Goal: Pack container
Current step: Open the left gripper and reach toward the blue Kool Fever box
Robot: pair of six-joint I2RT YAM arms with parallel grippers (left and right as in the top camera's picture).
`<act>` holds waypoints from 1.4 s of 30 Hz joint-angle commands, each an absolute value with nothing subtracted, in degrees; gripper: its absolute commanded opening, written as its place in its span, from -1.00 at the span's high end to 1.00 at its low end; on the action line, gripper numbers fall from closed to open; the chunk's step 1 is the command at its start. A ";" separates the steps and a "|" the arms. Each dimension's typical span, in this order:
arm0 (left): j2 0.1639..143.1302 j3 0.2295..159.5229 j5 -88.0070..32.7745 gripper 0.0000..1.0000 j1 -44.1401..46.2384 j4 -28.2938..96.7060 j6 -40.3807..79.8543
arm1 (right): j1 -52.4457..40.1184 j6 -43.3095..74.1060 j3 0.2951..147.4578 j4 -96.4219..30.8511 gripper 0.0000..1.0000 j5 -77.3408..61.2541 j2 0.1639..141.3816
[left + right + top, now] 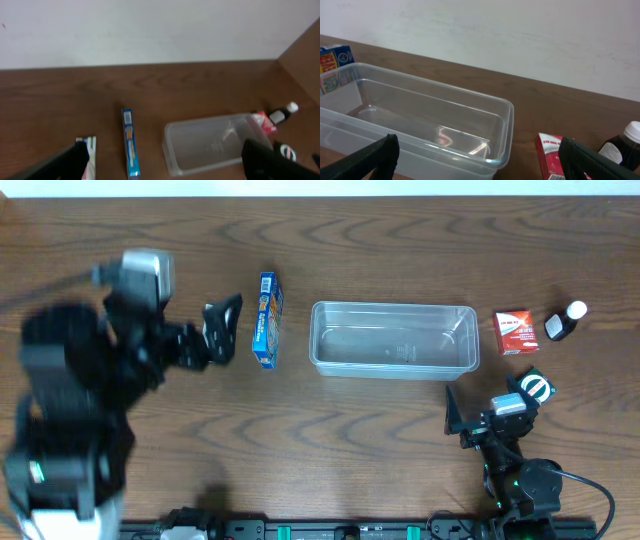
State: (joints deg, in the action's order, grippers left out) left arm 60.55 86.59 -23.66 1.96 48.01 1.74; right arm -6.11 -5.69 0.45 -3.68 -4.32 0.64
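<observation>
Container (394, 307) sits mid-table, empty. Blue box (267, 320) stands on edge between it and the left gripper (226, 330), long axis front-to-back. Left gripper is wide open, empty and nearer. Right gripper (456, 416) is also open and empty.

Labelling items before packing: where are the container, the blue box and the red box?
container (395, 340), overhead view, bare floor.
blue box (267, 320), overhead view, middle of upper face.
red box (516, 332), overhead view, middle of upper face.
</observation>
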 commanded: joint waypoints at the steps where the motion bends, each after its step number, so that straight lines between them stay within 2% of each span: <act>1: 70.50 98.83 -24.03 -0.96 1.80 54.81 2.22 | -5.21 -6.48 0.32 -3.88 -0.99 -4.51 0.43; 12: 88.51 102.98 -24.49 -0.96 1.85 57.30 2.81 | -5.21 -6.48 0.32 -3.88 -0.99 -4.51 0.43; 26: 102.32 102.94 -24.36 -0.96 2.96 56.29 -0.75 | -5.21 -6.48 0.32 -3.88 -0.99 -4.51 0.43; 38: 104.53 101.69 -0.03 -0.93 11.27 56.14 -1.21 | -5.21 -6.48 0.32 -3.88 -0.99 -4.51 0.43; 42: 104.71 99.92 1.10 -0.92 11.64 54.72 0.80 | -5.21 -6.48 0.32 -3.88 -0.98 -4.51 0.43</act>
State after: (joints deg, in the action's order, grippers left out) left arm 103.74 101.56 -4.14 11.97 55.24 -0.19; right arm -6.11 -5.69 0.45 -3.66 -4.32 0.64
